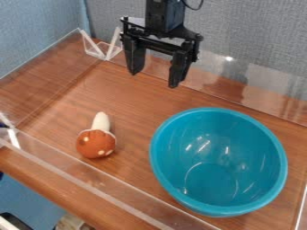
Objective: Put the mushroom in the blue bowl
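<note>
As All Share One Table (60, 99), the Reach Runs Down-Left from Fingers (156, 77) to Mushroom (96, 141)

While the table spans most of the frame, the blue bowl (218, 162) fills its lower right. At upper centre the fingers stand spread, grasping nothing, one left and one right. The mushroom lies on its side at lower left, well apart from them and left of the bowl, stem toward the top of the frame and leaning slightly right, cap toward the bottom. Since the fingers' gap runs roughly across that long axis, little turning seems needed.
</note>
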